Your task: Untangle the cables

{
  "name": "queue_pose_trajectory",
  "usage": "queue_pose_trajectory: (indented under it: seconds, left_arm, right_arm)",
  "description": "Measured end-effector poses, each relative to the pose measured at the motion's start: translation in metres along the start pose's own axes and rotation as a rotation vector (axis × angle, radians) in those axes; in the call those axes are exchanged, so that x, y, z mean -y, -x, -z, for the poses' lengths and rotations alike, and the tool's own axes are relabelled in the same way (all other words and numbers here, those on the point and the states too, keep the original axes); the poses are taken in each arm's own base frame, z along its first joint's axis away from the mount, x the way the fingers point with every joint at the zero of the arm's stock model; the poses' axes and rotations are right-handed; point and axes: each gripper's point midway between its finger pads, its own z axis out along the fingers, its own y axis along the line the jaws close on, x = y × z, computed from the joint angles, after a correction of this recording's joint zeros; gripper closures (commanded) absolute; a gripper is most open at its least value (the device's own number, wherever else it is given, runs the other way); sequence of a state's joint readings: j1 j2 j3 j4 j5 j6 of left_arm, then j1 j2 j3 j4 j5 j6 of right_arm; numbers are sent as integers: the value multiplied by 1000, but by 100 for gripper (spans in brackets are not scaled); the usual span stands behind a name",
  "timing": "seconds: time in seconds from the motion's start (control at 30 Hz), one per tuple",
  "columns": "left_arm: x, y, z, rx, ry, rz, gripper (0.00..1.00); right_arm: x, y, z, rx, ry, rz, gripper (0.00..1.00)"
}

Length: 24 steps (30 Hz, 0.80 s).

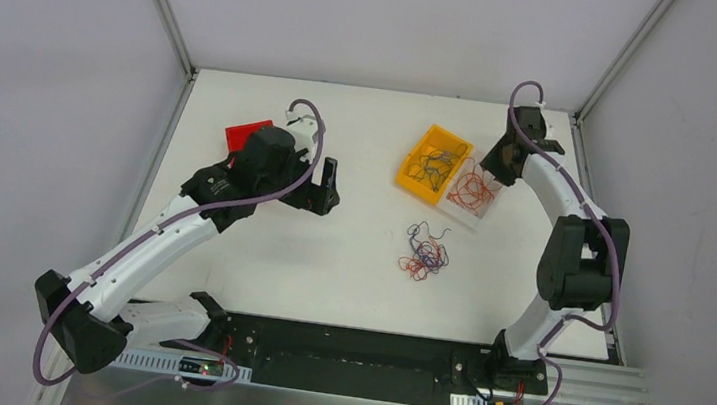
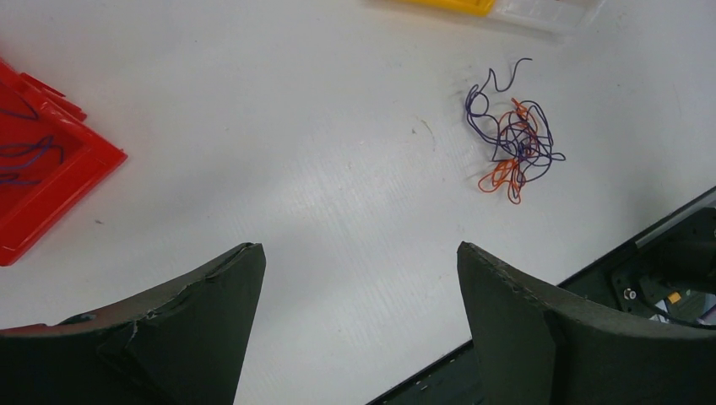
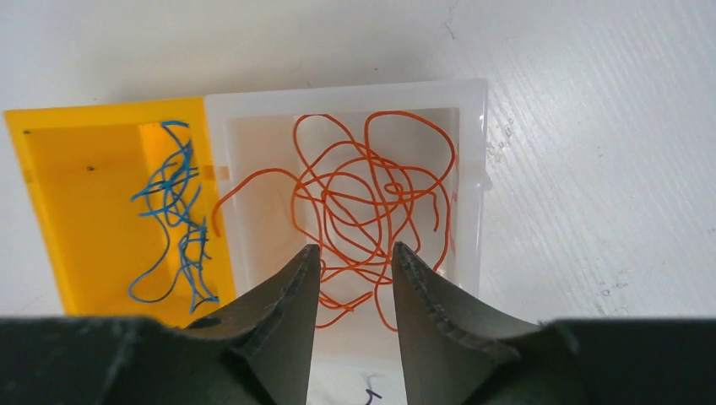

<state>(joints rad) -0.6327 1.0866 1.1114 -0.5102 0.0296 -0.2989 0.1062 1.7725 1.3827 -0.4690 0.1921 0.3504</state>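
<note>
**Top view.** White bench (image 1: pixel 326 280). A yellow bin (image 1: pixel 406 173) stands on its far half and holds a small heap of wires. A clear bin (image 1: pixel 462 216) touches the yellow bin's right side and holds orange wires (image 1: pixel 475 189). A red bin (image 1: pixel 244 136) sits well to the left of the yellow bin, partly covered by the left arm. The unsorted cables (image 1: pixel 424 255) lie in one small knot on bare bench, near the yellow bin on its near side. The right pincer (image 1: pixel 488 172) hangs over the clear bin. The left pincer (image 1: pixel 321 191) is left of the yellow bin, between it and the red bin.

**Left wrist view.** Left pincer spread wide and empty. The knot shows purple and orange strands crossing one another. The red bin holds a few purple strands (image 2: pixel 25 153) and is cut off at the frame edge.

**Right wrist view.** Right pincer narrowed to a slim gap, apparently gripping nothing. The orange wires lie loose in the clear bin below it, and blue wires (image 3: pixel 177 224) lie in the yellow bin.

**Progress, judged.** Sorting is well advanced, with three colours binned. The knot on the bench is left to do.

**Unclear.** The strand count in the knot, and whether any wire touches the right fingertips.
</note>
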Motion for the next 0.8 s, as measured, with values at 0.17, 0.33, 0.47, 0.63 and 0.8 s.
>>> queue_pose_trajectory:
  seconds: [0.17, 0.33, 0.47, 0.63, 0.8]
  left_arm:
    - [5, -6, -7, -35, -25, 5, 6]
    - [14, -18, -18, -98, -71, 34, 5]
    - [20, -34, -31, -165, -85, 49, 2]
    - [33, -57, -44, -221, -128, 37, 1]
    - [46, -83, -69, -261, -174, 49, 1]
  right_arm:
    - [-7, 6, 19, 15, 55, -2, 38]
    - [-14, -13, 48, 9, 152, 19, 31]
    - [-26, -49, 80, -8, 262, 74, 29]
    - [-30, -101, 99, -75, 370, 139, 16]
    - [-11, -151, 90, -175, 357, 185, 16]
